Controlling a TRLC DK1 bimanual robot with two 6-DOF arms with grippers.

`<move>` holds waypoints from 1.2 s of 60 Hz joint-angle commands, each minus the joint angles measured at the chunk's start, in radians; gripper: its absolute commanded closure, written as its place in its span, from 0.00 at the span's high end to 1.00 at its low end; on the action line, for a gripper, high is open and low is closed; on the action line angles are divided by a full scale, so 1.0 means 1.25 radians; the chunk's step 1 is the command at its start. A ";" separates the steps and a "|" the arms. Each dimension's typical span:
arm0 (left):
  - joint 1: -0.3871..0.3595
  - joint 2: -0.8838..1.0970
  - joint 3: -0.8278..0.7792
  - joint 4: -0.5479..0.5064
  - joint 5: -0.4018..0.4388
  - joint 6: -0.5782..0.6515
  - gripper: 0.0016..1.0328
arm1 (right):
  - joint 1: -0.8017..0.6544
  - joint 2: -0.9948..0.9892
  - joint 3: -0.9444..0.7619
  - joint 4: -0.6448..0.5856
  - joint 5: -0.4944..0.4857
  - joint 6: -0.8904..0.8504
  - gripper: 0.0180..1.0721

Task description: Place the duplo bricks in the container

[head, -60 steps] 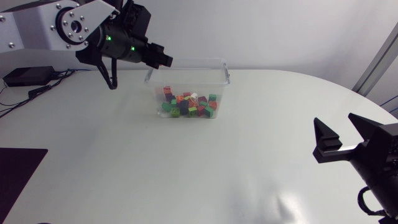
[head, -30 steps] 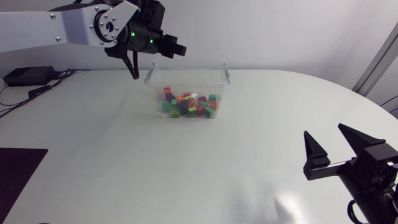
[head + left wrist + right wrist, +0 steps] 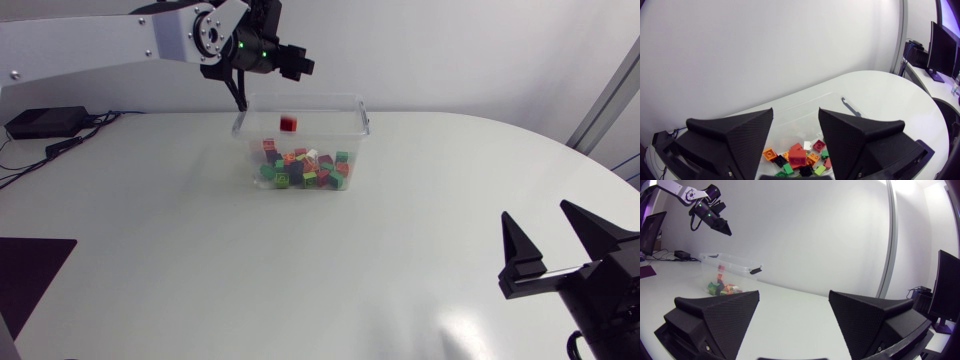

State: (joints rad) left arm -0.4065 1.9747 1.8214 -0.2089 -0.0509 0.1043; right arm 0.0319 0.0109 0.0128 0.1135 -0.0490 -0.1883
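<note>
Nearest the camera, the right gripper [image 3: 560, 255] is held well above the near right part of the table [image 3: 200, 250], well apart from everything the task concerns. Its two wedge fingers are spread wide with nothing between them. It looks parked out of the way, leaving the far side of the table free for the other arm.

Further back, near the middle of the table, stands the clear container [image 3: 355, 150]. It is upright with no lid on it, so bricks can go in from above. A mixed heap of duplo bricks [image 3: 305, 172] covers its floor (green, orange, red and a white one among them). No loose brick shows on the table around it, which suggests the task is close to done.

Above the heap and inside the walls, a single red brick [image 3: 288, 123] is in the air, touching neither the pile nor any finger. I judge it to be on its way down.

Farthest back, the left gripper [image 3: 298, 66] is held high over the container's rear rim, with the arm coming in from the left. Its fingers are parted and grip nothing. Its wrist view looks down between them onto the red brick and the heap. That height keeps the fingers clear of the rim and puts the opening right below them.
</note>
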 commanded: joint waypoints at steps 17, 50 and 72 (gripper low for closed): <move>0.025 0.005 -0.007 0.015 -0.011 -0.014 0.95 | -0.013 -0.015 -0.015 0.000 0.032 -0.003 0.95; 0.052 -0.371 -0.477 0.361 -0.102 0.168 0.95 | 0.004 -0.015 -0.014 -0.011 0.034 -0.054 0.95; 0.065 -0.672 -0.756 0.381 -0.159 0.175 0.95 | 0.011 -0.015 -0.014 -0.050 0.034 -0.056 0.95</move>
State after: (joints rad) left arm -0.3283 1.1995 0.9417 0.2634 -0.2390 0.3119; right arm 0.0387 -0.0002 0.0128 0.0681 -0.0101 -0.2474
